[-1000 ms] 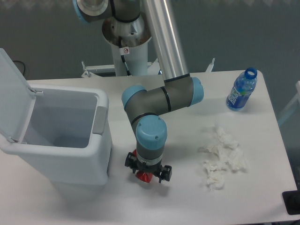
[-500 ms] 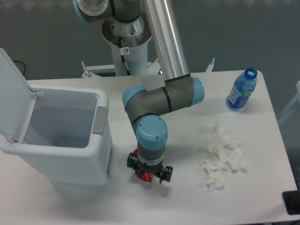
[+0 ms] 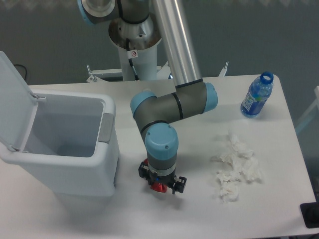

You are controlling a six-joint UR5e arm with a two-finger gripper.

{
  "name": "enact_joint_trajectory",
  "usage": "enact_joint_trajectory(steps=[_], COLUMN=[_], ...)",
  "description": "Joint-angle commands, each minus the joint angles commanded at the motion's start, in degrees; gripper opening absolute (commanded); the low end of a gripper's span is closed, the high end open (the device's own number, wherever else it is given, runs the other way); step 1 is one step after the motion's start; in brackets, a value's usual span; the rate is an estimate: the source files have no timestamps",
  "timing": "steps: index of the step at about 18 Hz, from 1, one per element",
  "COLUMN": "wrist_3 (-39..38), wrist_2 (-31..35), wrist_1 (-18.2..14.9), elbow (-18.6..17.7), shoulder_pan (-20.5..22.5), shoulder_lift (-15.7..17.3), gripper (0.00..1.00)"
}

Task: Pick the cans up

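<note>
The red can (image 3: 158, 187) shows only as a small red patch under my wrist, in the middle of the table just right of the bin. My gripper (image 3: 160, 185) points straight down over it, and the wrist hides most of the can and the fingertips. The jaws stand on either side of the red can, but I cannot see whether they press on it. The can looks to be at table level.
A large white bin (image 3: 60, 144) with its lid open stands at the left, close to my gripper. Crumpled white tissues (image 3: 237, 167) lie to the right. A clear plastic bottle with a blue label (image 3: 256, 97) stands at the far right back.
My gripper has shifted slightly right over the red can. Less of the can shows now. The can has also shifted slightly right. Nothing else has moved.
</note>
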Motion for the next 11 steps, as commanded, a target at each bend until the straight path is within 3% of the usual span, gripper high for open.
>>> enact_joint_trajectory(steps=[6, 11], wrist_3=[0.0, 0.0], wrist_2=[0.0, 0.0], wrist_1=[0.0, -0.1], elbow=[0.0, 0.0], shoulder_pan=[0.0, 0.0], shoulder_lift=[0.1, 0.1], gripper=[0.7, 0.69])
